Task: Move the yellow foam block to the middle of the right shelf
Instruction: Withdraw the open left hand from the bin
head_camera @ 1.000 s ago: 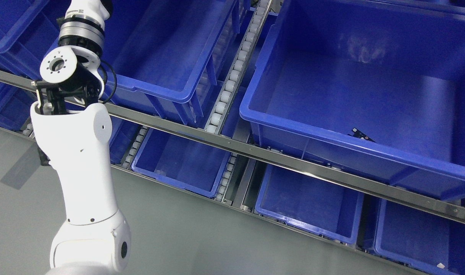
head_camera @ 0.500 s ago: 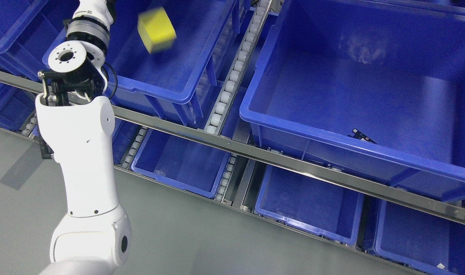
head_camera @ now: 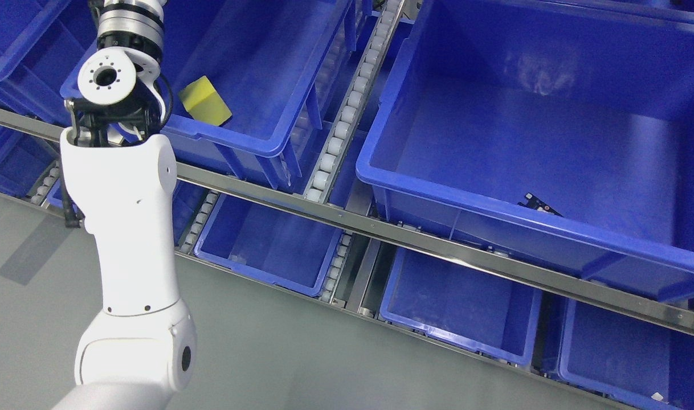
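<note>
Yellow foam block (head_camera: pixel 204 102): airborne 0.5 s ago, now resting tilted in left blue bin (head_camera: pixel 256 74).
Left arm (head_camera: pixel 125 216) present; hand out of frame, state unknown. Regrasp squarely; large right bin (head_camera: pixel 529 148) lies well apart.

Glossy blue plastic bins (head_camera: pixel 256 142), matt yellow foam block (head_camera: pixel 204 101), brushed-metal rail (head_camera: pixel 415 242).

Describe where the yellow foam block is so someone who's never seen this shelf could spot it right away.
Start at the steel rail crossing the shelf, then go to the blue bin above it at upper left, beside the white left arm. The yellow foam block lies tilted by that bin's near wall, the only yellow thing among blue bins.
</note>
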You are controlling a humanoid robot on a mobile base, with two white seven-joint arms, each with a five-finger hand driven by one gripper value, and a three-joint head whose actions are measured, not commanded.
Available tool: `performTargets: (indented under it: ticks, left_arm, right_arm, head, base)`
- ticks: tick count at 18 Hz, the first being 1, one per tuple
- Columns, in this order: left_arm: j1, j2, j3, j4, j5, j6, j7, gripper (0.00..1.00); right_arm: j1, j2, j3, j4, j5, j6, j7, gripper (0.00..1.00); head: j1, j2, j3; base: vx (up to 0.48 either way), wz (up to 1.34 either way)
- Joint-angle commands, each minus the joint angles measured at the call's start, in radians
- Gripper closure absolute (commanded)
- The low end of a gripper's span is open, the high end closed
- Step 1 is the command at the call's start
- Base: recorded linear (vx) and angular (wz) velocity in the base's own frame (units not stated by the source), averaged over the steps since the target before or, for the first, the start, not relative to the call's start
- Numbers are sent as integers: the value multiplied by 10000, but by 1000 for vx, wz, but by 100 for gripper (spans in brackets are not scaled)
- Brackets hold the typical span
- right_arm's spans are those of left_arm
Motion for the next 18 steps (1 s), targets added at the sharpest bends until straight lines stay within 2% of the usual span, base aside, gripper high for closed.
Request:
performTargets:
  ticks: [1,4,8,18]
  left_arm:
    - [1763,174,-209,-815,-109,-1971,-614,1]
    - [2670,174,-193,-1584,-109,-1925,-894,0]
    - [3775,474,21,-1585,-93,-2430,-894,0]
    - [3777,174,374,-1585,-78,-2432,-878,0]
  right_arm:
    - [-31,-175,0,-175,0,7,3,0]
    - [-31,-175,0,-175,-15,7,3,0]
    - [-31,-175,0,-175,0,7,3,0]
    - [-31,-175,0,-175,0,7,3,0]
  head:
    - [0,0,0]
    - [0,0,0]
    - [0,1,0]
    - [0,2,0]
  base:
    - [8,-11]
    - [5,-13]
    - [15,-20]
    - [10,-15]
